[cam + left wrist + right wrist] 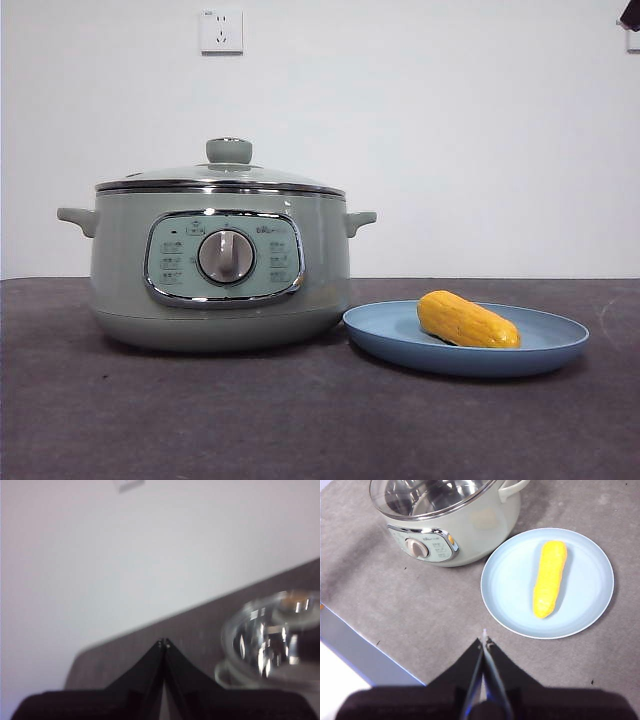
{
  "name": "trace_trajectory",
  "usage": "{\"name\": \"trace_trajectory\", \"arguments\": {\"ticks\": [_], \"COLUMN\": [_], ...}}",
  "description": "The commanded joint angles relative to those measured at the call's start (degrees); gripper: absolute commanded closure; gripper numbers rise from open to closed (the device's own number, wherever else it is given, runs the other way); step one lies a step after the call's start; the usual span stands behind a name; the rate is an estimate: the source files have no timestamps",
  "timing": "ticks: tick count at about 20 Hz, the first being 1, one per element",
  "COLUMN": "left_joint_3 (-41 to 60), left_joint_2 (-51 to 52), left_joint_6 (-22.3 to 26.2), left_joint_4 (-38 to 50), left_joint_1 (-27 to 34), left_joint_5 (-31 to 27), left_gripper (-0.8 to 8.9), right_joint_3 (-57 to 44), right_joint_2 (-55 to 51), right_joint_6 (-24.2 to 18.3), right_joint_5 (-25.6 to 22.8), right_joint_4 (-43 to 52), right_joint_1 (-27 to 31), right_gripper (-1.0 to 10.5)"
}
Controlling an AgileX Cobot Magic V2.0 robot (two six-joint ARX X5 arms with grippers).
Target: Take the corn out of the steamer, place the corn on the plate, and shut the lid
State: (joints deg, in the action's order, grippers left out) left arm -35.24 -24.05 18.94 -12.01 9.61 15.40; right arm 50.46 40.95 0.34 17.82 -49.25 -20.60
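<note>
The sage-green steamer (220, 265) stands on the dark table with its glass lid (225, 175) sitting closed on top. The yellow-orange corn (467, 320) lies on the light-blue plate (400, 340) just right of the steamer. In the right wrist view the corn (549, 578) lies along the plate (505, 587), beside the steamer (485, 525). My right gripper (484, 641) is shut and empty, high above the table in front of the plate. My left gripper (163, 642) is shut and empty, raised beside the lid (270, 640).
A wall socket (221, 30) is on the white wall behind. A black arm tip (630, 14) shows at the top right corner. The table's front edge (365, 655) shows in the right wrist view.
</note>
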Motion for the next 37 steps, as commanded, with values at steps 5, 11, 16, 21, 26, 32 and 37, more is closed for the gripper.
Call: {"name": "trace_trajectory", "arguments": {"ticks": [5, 11, 16, 21, 26, 32, 37], "left_joint_3": [20.26, 31.21, 34.99, 34.97, 34.97, 34.97, 34.97], "left_joint_2": [13.55, 20.83, 23.91, 23.89, 23.89, 23.89, 23.89], "left_joint_6": [-2.73, -6.93, -10.08, -10.19, -10.19, -10.19, -10.19], "left_joint_4": [1.27, 1.46, 1.55, 1.95, 1.95, 1.95, 1.95], "left_joint_1": [0.24, 0.24, 0.17, 0.20, 0.20, 0.20, 0.20], "left_joint_5": [-5.20, -6.54, -6.29, -6.29, -6.34, -6.32, -6.32], "left_gripper": [8.15, 8.15, 8.15, 8.15, 8.15, 8.15, 8.15], "right_joint_3": [-0.24, -0.24, -0.24, -0.24, -0.24, -0.24, -0.24], "right_joint_2": [-0.09, -0.09, -0.09, -0.09, -0.09, -0.09, -0.11], "right_joint_6": [-0.26, -0.26, -0.26, -0.26, -0.26, -0.26, -0.83], "right_joint_5": [-0.13, -0.13, -0.13, -0.13, -0.13, -0.15, -0.22], "right_joint_4": [0.33, 0.33, 0.31, 0.31, 0.31, 0.31, 0.50], "right_joint_1": [-0.07, -0.07, -0.07, -0.07, -0.07, -0.07, -0.07], "right_gripper": [9.5, 9.5, 9.5, 9.5, 9.5, 9.5, 9.5]}}
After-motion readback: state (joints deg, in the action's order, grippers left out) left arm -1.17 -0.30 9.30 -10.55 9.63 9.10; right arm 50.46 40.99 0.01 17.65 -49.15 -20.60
